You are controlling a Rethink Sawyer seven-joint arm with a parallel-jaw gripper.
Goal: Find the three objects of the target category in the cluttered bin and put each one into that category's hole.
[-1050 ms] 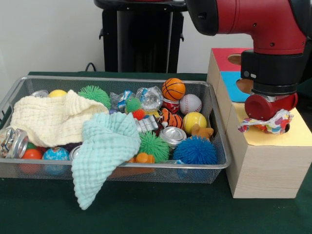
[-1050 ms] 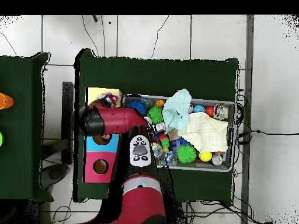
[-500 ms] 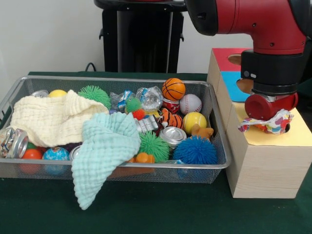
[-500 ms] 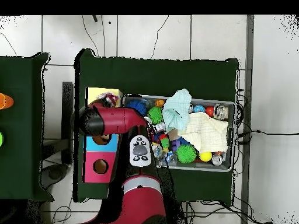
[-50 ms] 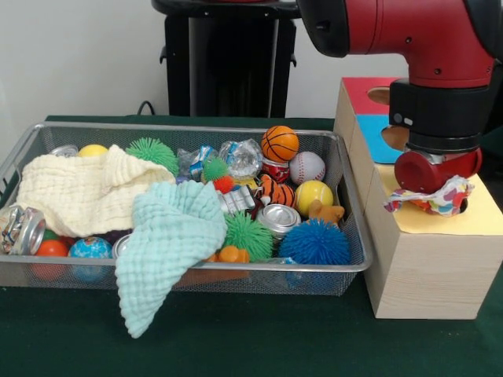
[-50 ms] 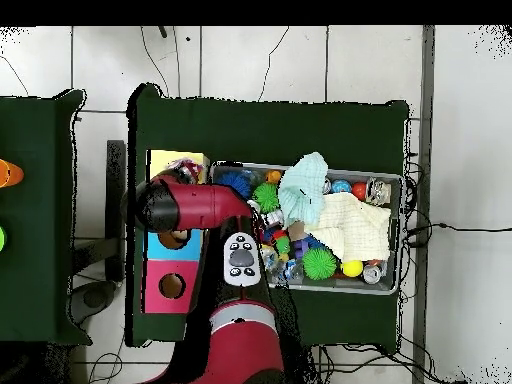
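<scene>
Pincer [image 5: 435,187] hidden over yellow hole, grip unclear, crumpled wrapper [image 5: 440,198] beneath, wire bin [image 5: 346,236] just beside box [image 5: 424,275]

The arm [image 5: 409,35] is red with black bands. The crumpled wrapper [image 5: 440,198] is white with red, yellow and blue spots. The box [image 5: 428,259] is pale wood, its top yellow, then blue, then red. In the grey wire bin [image 5: 346,236] lie a cream cloth [image 5: 82,192], a mint-green cloth [image 5: 169,236], green spiky balls [image 5: 247,234], a blue spiky ball [image 5: 314,243], an orange black-lined basketball [image 5: 280,143], a white red-stitched baseball [image 5: 306,166] and a yellow ball [image 5: 313,195]. The tabletop [image 5: 259,338] is dark green.
</scene>
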